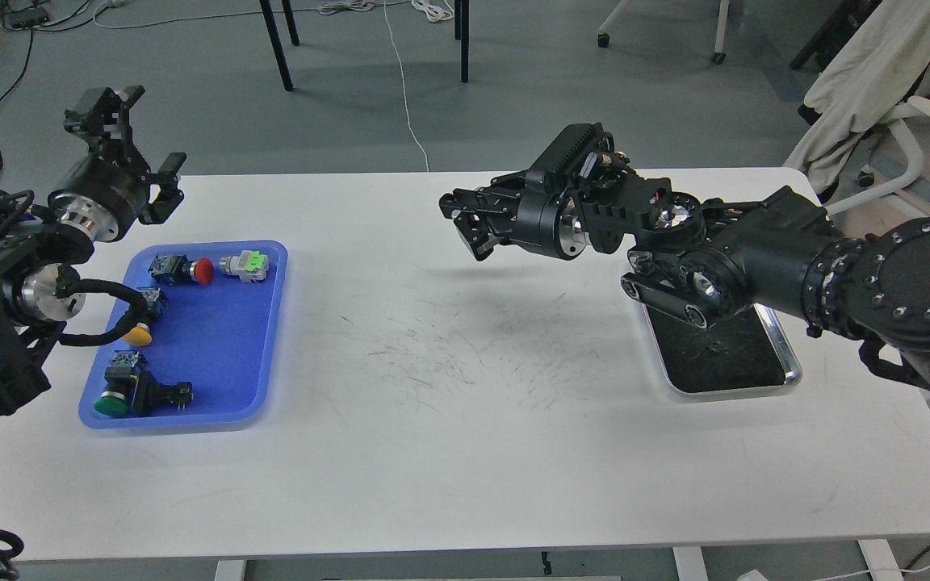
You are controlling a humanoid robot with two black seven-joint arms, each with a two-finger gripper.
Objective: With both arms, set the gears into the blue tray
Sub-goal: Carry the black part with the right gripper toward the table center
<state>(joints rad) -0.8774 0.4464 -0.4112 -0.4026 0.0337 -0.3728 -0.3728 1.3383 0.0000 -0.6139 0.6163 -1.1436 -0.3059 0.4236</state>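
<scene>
While reaching in from the right edge, right arm (756, 250) stretched out level above the white worktop (465, 452), well clear of its surface, with a soft shadow underneath. Right gripper (462, 226) at the far end, pointing left over the bare middle, well apart from both trays; fingers (455, 200) dark but seemingly parted, upper one above lower one, whether anything tiny sits between them impossible to tell. Below the elbow of that arm, a shiny steel tray (793, 373) with a dark inside, partly covered by the arm. Inside it, toward the near half, one small black gear (714, 349), lying flat and alone on the dark floor. No telling where a second gear is. Far across on the left side, a blue tray (227, 347) flat on the worktop, holding four push-button switches: red-capped switch (190, 270) at the far end, grey and green switch (245, 265) just beside it, yellow-capped switch (142, 327) at the left rim, green-capped switch (122, 397) at the near left corner. Left arm (21, 282) raised at the left edge, its black cable looping over the tray's left rim. Left gripper (150, 133) held high beyond the tray's far left corner, tilted upward, fingers (168, 179) spread wide and holding nothing.
</scene>
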